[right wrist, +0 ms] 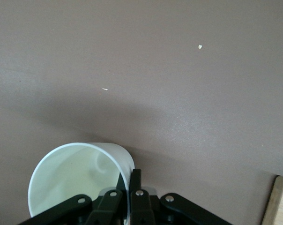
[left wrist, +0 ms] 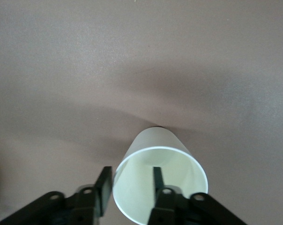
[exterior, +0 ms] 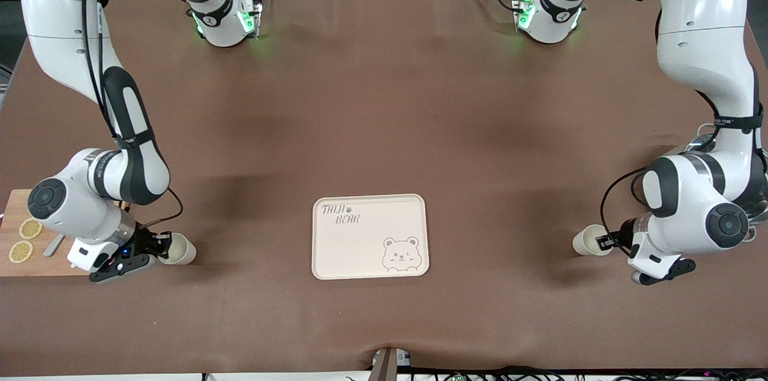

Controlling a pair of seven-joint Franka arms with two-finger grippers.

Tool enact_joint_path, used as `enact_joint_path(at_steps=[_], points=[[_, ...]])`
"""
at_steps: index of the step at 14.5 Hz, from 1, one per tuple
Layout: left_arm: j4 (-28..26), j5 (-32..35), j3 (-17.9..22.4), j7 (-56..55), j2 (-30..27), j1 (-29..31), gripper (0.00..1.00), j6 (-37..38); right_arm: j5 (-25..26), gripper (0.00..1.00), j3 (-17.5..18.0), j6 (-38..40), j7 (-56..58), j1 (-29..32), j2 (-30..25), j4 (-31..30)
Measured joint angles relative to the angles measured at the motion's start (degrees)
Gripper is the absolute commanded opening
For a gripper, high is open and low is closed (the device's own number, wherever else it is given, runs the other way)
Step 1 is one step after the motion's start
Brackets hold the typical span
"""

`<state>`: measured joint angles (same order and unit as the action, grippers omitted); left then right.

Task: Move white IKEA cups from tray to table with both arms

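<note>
Both white IKEA cups sit on the table [exterior: 384, 99], tray [exterior: 318, 249] empty: the left gripper [left wrist: 130, 197] seems parted around its cup [left wrist: 160, 180], the right gripper [right wrist: 131, 190] pinches its cup's [right wrist: 76, 180] rim; release comes next.

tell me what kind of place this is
Most likely a robot lab test bench, not a kitchen: two white arms bolted to a table under a plain brown sheet, with cables along its edge. On it lie staged props: a bear-print tray and a wooden board with lemon slices.

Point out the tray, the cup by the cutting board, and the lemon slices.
tray [exterior: 360, 249], front view, bare floor.
cup [exterior: 180, 249], front view, side wall.
lemon slices [exterior: 30, 228], front view, one slice's face.
</note>
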<state>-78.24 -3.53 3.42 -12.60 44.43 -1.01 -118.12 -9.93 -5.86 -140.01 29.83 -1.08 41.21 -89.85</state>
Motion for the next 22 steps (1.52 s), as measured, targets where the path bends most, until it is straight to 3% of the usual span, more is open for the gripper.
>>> enact_joint_path(at_steps=[2,3,4,10,15,18,22], points=[[0.25,0.00,-0.06,1.48,-0.05,0.00,1.00,0.00,0.00,0.03,0.00,-0.01,0.00,0.00,0.00,0.00],[0.35,0.00,-0.07,1.77,-0.10,0.00,1.00,0.00,0.00,0.45,0.00,-0.02,0.00,0.00,0.00,0.00],[0.47,0.00,-0.07,1.87,-0.21,0.01,1.00,-0.03,0.00,0.99,0.00,-0.01,0.00,0.00,0.00,0.00],[1.39,0.00,-0.25,1.94,-5.79,-0.43,1.00,0.00,-0.01,1.00,-0.02,3.22,-0.04,0.10,-0.19,2.31],[1.40,0.00,-0.30,1.94,-13.38,-2.34,1.00,6.41,-0.01,1.00,-0.11,18.19,-2.41,0.15,-0.62,11.26],[1.38,0.00,-0.32,1.99,-17.48,-2.94,1.00,11.26,0.00,1.00,-0.13,30.93,-5.13,0.14,-2.25,16.25],[1.47,0.00,-0.40,3.63,-23.95,-3.07,1.00,17.90,2.59,1.00,0.01,46.54,-12.49,0.07,-12.39,20.44]])
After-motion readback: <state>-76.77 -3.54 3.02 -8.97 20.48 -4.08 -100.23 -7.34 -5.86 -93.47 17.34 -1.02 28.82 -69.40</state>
